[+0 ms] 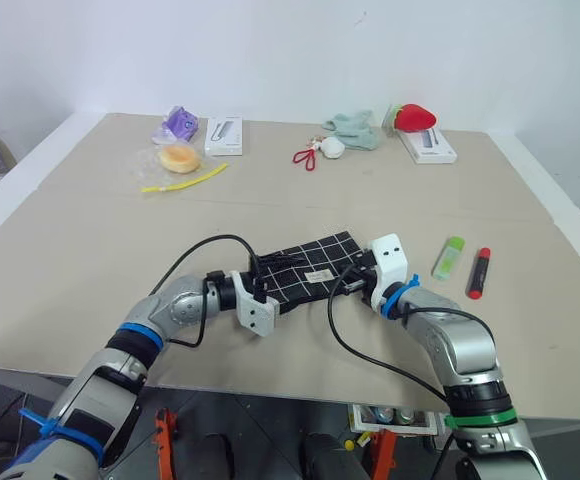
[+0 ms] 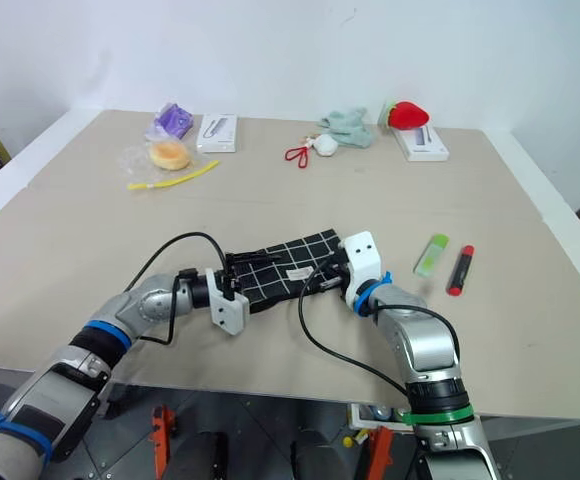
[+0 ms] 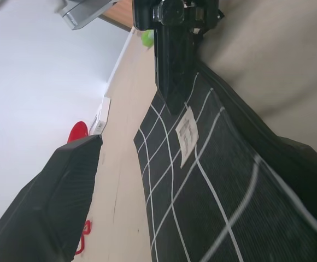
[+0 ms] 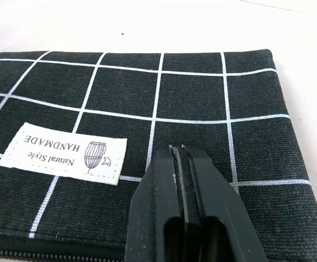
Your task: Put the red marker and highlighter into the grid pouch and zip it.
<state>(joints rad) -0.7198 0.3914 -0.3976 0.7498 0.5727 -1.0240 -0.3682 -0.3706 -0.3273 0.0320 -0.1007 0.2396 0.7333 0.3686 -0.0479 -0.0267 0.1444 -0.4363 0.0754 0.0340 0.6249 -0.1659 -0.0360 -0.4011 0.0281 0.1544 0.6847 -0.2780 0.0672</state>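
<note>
The grid pouch (image 1: 315,262) lies flat near the table's front edge, black with white lines and a white label (image 4: 63,153). My right gripper (image 4: 177,148) is shut, its tips resting on the pouch's top face just beside the label. My left gripper (image 1: 273,278) stands open at the pouch's left end, pointing right along it; one of its black fingers (image 3: 65,191) shows beside the fabric. To the right of the pouch, the light-green highlighter (image 1: 449,258) and the red marker (image 1: 479,272) lie side by side on the table, apart from both grippers.
Along the far side lie a white box (image 1: 223,135), a purple item (image 1: 180,122), an orange round thing (image 1: 179,158), a yellow strip (image 1: 183,180), a red loop keychain (image 1: 307,156), a teal cloth (image 1: 352,130), a strawberry plush (image 1: 415,116) and another white box (image 1: 433,147).
</note>
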